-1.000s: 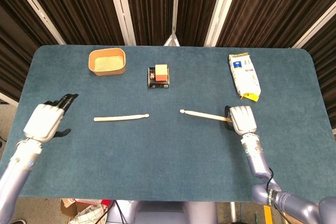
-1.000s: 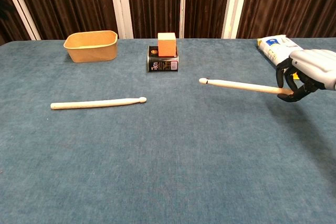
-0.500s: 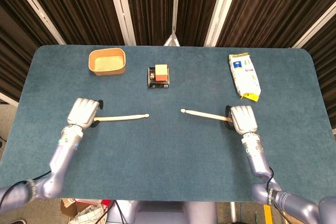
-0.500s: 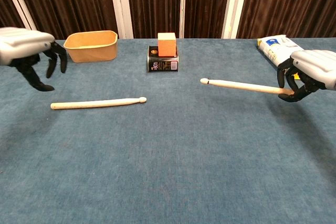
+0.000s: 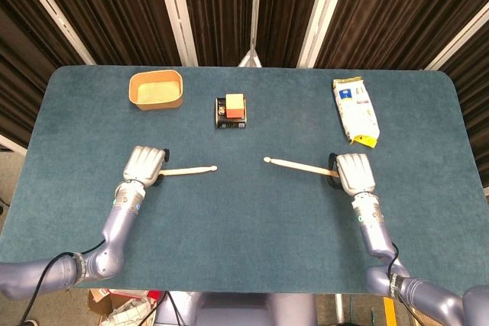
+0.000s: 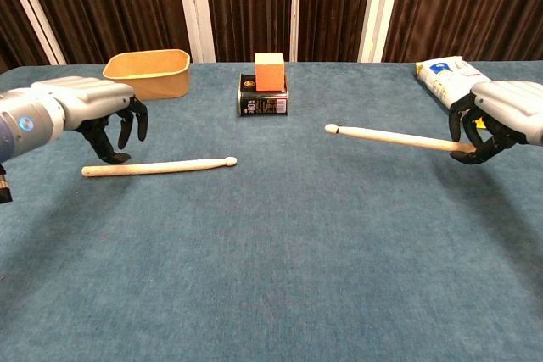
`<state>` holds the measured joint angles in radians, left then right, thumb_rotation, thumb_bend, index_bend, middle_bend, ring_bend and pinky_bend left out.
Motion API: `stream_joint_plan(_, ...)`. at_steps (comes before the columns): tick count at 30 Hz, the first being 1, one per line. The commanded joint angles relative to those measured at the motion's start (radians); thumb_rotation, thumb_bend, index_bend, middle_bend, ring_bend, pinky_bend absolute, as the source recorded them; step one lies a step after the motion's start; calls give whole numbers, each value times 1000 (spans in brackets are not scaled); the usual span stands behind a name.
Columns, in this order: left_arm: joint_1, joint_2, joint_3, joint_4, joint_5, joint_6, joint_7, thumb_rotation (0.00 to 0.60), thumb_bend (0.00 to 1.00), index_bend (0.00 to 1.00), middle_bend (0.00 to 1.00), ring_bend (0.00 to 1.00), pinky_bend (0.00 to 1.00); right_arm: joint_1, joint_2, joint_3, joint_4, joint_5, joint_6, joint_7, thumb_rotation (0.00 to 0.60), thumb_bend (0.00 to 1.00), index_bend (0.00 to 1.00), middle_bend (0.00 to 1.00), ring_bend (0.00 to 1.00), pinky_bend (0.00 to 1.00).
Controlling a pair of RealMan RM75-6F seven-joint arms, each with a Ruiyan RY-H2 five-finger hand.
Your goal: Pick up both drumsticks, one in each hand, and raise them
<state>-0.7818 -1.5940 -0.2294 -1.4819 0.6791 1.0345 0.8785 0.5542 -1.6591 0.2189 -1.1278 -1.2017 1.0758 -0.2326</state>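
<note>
The left drumstick (image 6: 161, 166) lies flat on the blue table, tip pointing right; in the head view only its right part (image 5: 191, 169) shows. My left hand (image 6: 89, 114) hovers over its handle end with the fingers (image 6: 127, 129) curved down and apart, holding nothing; from above the hand (image 5: 145, 166) covers the butt end. My right hand (image 6: 502, 120) grips the butt of the right drumstick (image 6: 390, 137), which is off the table with its tip pointing left. From above this hand (image 5: 354, 173) and its stick (image 5: 298, 167) sit right of centre.
A tan oval tray (image 5: 156, 88) stands at the back left. A black tin with an orange block (image 5: 232, 109) on it sits at the back centre. A white bag (image 5: 355, 110) lies at the back right, just behind my right hand.
My left hand has swung in from the left edge and come down over the left drumstick's handle end. The right hand keeps hold of its stick, which has stayed in place.
</note>
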Motion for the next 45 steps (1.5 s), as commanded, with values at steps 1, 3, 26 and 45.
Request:
stream_joint_plan(1,-9,-15,6,18,-10,2,2,600,467,401,460,902,975,0,0,-1,2,0,0,2,600,485,829,719,843,624)
stream_joint_plan(3,-15,-26,10,37,-15,2,1,600,469,394,435,902,975,-1,0,0,4,1,-1,5,600,485,829,719,844,624)
stream_joint_plan(26,-38,-117,46,202,-51,-48,-45,600,481,444,460,902,975,0,-3,-3,20,3,-2,3,600,496,829,719,843,624)
stream_joint_plan(45,-16,-120,40,210,168,47,-216,600,570,696,774,915,975,-5,10,-3,-12,-2,12,-3,600,496,833,722,843,624)
